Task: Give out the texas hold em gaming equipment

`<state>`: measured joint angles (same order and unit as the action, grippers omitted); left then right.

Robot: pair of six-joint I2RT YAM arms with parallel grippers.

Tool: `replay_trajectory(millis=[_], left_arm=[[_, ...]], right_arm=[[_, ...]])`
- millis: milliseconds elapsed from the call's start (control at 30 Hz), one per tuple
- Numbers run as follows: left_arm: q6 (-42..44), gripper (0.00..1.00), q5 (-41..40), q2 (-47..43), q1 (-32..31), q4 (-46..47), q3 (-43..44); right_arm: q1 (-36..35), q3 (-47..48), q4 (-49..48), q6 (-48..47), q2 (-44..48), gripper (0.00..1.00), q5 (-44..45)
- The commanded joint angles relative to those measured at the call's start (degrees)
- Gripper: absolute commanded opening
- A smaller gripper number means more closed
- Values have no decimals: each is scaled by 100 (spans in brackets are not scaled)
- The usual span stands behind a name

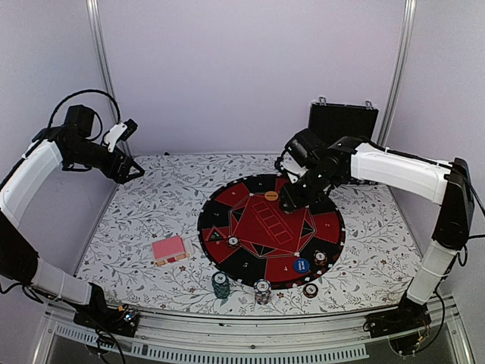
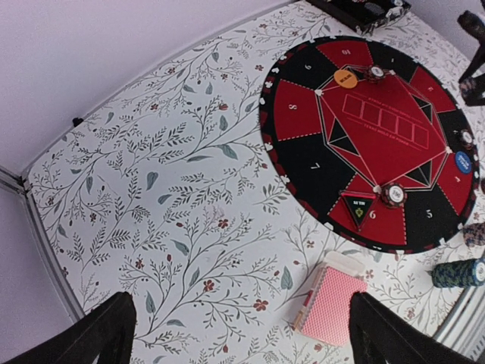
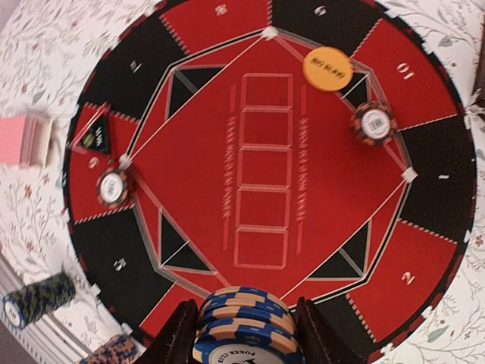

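Observation:
My right gripper (image 1: 292, 199) (image 3: 246, 335) hangs over the far side of the round mat (image 1: 261, 227), shut on a short stack of blue-and-cream poker chips (image 3: 246, 315). On the mat lie an orange disc (image 1: 271, 196) (image 3: 328, 68), a blue disc (image 1: 301, 265) and single chips (image 3: 112, 187) (image 3: 374, 123). A dark green chip stack (image 1: 220, 284), a blue-white stack (image 1: 262, 290) and a brown-red chip (image 1: 311, 290) stand near the front edge. The pink-backed card deck (image 1: 169, 249) (image 2: 332, 305) lies left of the mat. My left gripper (image 1: 132, 171) (image 2: 246, 341) is open, raised at the far left.
A black hinged case (image 1: 342, 120) stands at the back right against the wall. The floral tablecloth (image 1: 151, 205) covers the table. Metal rails run along the front edge (image 1: 250, 334), and upright posts stand at the back corners.

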<state>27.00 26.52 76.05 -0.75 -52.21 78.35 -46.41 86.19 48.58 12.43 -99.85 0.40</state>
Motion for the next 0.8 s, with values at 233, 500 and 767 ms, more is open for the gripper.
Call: replay_trajectory(millis=[233, 500, 767], left_arm=[[43, 100, 140, 76, -56, -80, 129], [59, 100, 167, 59, -56, -53, 111], [59, 100, 221, 69, -56, -36, 102]], right_arm=[[1537, 804, -798, -223, -1249, 17, 191], [2074, 1345, -860, -258, -2123, 16, 209], [2150, 1495, -920, -242, -2702, 16, 277]])
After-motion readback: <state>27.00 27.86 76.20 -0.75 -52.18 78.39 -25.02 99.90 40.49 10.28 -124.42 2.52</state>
